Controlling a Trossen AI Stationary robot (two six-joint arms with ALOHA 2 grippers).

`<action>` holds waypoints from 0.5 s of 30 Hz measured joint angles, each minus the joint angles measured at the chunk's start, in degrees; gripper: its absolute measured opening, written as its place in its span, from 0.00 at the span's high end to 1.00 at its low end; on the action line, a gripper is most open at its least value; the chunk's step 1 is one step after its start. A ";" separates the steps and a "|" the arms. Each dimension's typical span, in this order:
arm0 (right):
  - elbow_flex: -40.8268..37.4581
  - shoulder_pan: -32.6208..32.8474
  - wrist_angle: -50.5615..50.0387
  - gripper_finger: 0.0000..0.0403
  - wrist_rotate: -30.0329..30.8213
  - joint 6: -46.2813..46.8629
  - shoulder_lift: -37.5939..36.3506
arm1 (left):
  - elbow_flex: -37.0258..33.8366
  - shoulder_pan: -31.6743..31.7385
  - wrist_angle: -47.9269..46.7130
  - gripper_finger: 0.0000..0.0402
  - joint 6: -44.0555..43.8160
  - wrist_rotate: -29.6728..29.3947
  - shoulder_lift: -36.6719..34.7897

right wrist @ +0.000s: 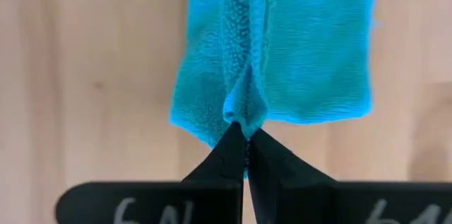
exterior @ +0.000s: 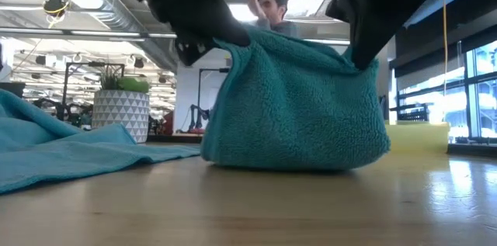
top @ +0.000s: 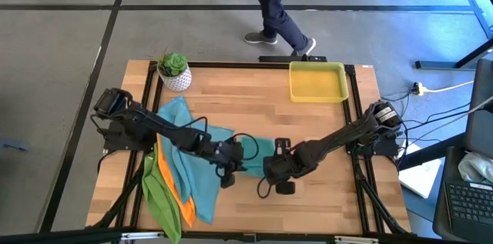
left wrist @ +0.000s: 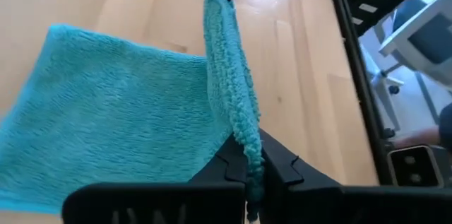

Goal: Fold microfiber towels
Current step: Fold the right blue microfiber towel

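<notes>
On wooden table (top: 323, 132), teal towel (exterior: 299, 106), yellow tray (top: 317, 82), person behind (exterior: 272, 9)

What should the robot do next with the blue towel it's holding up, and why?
Probably lower it flat onto the table. The left gripper and right gripper each pinch an edge of the teal towel, which is lifted between them with its far part lying on the table. So it is still being folded over, not lying folded.
</notes>
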 joint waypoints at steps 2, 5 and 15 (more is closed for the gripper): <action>-0.03 -0.96 -1.00 0.98 1.44 -1.64 -0.01 | 0.00 1.84 -0.40 1.00 2.29 1.50 -0.02; -0.06 -3.03 -2.39 0.98 3.32 -4.28 -0.04 | -0.02 4.57 -2.21 0.99 3.94 3.66 -0.02; -3.96 -9.56 2.38 0.98 2.67 -11.70 -0.08 | -0.02 8.61 -7.01 0.99 5.74 6.46 -0.07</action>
